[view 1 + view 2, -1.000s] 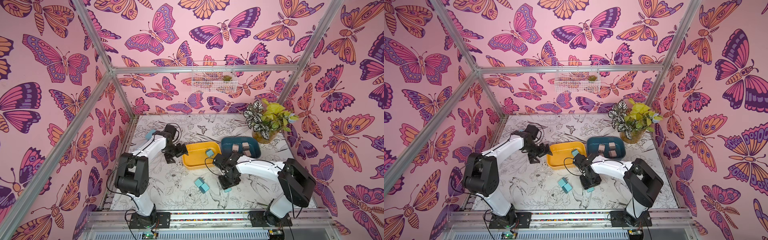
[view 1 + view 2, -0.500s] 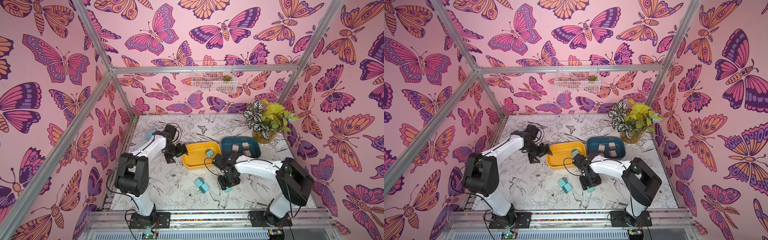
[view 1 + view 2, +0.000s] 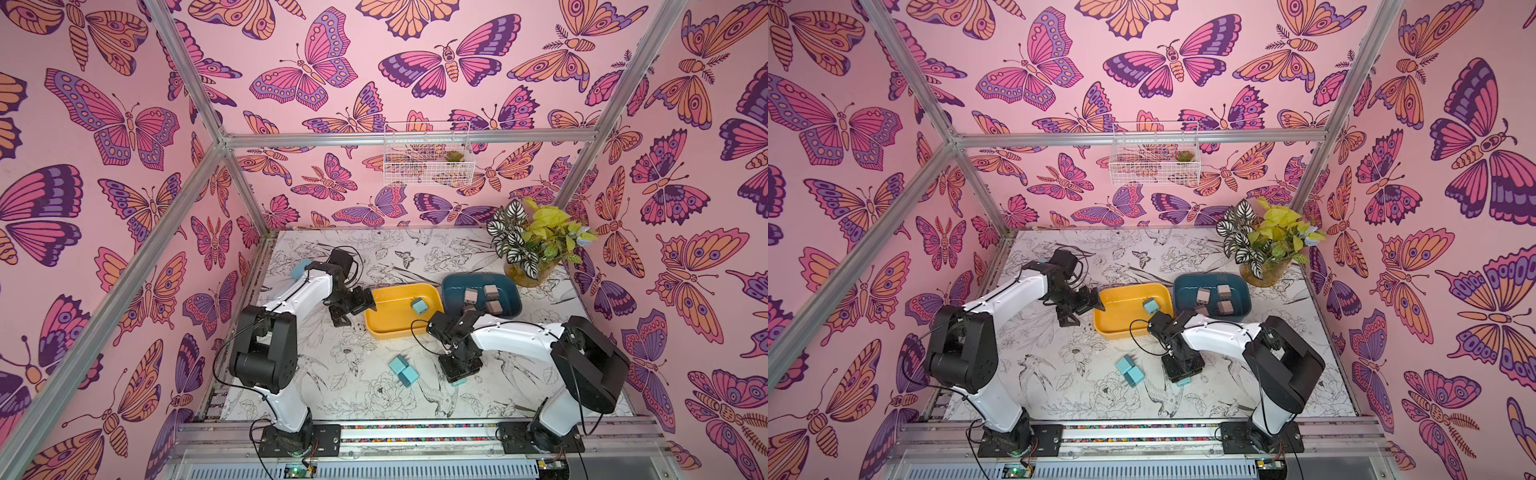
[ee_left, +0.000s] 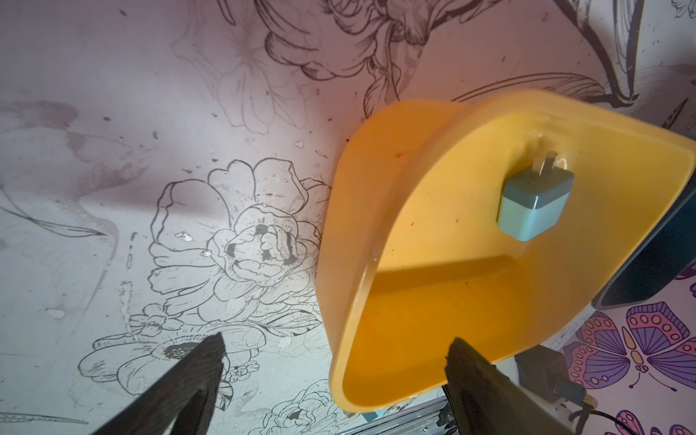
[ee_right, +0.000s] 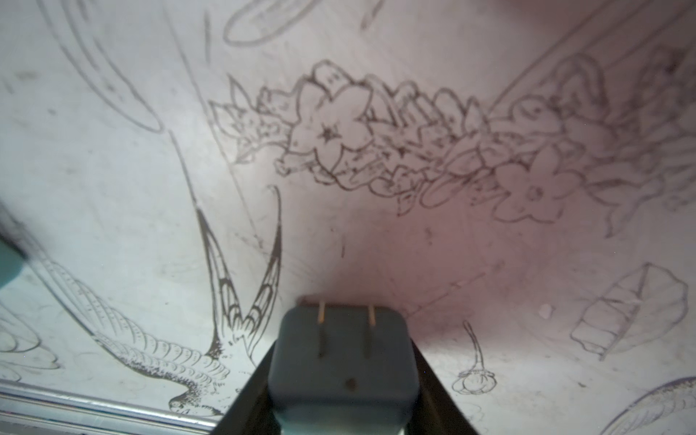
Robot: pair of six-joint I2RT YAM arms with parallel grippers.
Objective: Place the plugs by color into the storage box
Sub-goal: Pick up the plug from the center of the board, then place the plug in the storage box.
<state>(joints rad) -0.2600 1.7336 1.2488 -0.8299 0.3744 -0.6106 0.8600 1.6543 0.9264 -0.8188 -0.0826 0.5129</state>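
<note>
The storage box is two trays side by side: a yellow tray (image 3: 376, 328) (image 4: 425, 301) and a dark blue tray (image 3: 511, 309). One teal plug (image 3: 419, 305) (image 4: 534, 205) lies in the yellow tray. Several pink plugs (image 3: 491, 292) lie in the blue tray. Two teal plugs (image 3: 402, 370) (image 3: 1129, 371) lie together on the table in front of the yellow tray. My right gripper (image 3: 459, 374) (image 5: 342, 357) is down at the table, shut on a teal plug (image 5: 342, 369) with its prongs pointing away from the wrist. My left gripper (image 3: 353, 307) (image 4: 335, 361) is open astride the yellow tray's left rim.
A potted plant (image 3: 536, 245) stands at the back right, close behind the blue tray. A pale-blue tool (image 3: 300, 268) lies at the table's left edge behind the left arm. A white wire basket (image 3: 428, 153) hangs on the back wall. The table's metal front rail (image 5: 94, 406) runs close to the right gripper.
The right gripper has shifted slightly at the table's front middle and sits over the same teal plug. The left arm and the other plugs have not moved.
</note>
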